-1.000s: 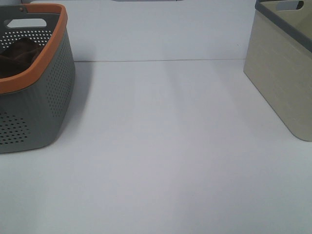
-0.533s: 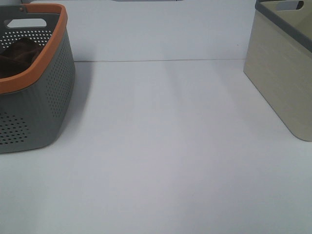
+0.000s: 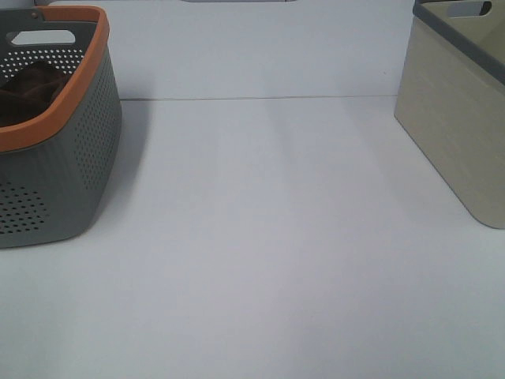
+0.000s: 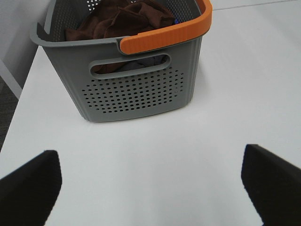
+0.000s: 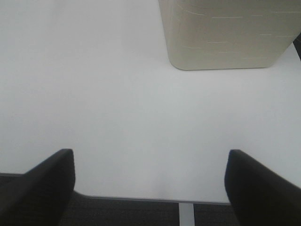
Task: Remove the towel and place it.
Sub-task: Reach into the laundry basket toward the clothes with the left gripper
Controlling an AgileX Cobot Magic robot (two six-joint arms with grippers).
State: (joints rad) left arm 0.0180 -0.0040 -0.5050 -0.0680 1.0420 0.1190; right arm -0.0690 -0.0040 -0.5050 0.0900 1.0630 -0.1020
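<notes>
- the towel (image 4: 124, 21) is seen inside the grey basket (image 4: 136, 99), heaped in the part of the interior nearest the left gripper (image 4: 150, 188) but well apart from it.
- the left gripper is held over the white table (image 3: 268, 237), facing the basket wall that carries the handle slot, with bare table between them. its dark fingers (image 4: 28, 188) are spread wide and nothing is held between them.
- the right gripper (image 5: 150, 188) is also spread wide and empty. it is held over the table's near edge and faces the beige bin (image 5: 225, 37), on the opposite side of the table from the towel.
- in the exterior high view the basket is placed at the left of the table and the bin at the right, well apart.
- the towel is shown as dark reddish-brown, soft and fuzzy, crumpled into thick folds that reach about to the orange rim (image 4: 164, 35).
- a small blue patch (image 4: 176, 21) is seen just beside the towel, under the rim.
- because the towel is bunched into a heap, no long axis or pointing direction can be told.
</notes>
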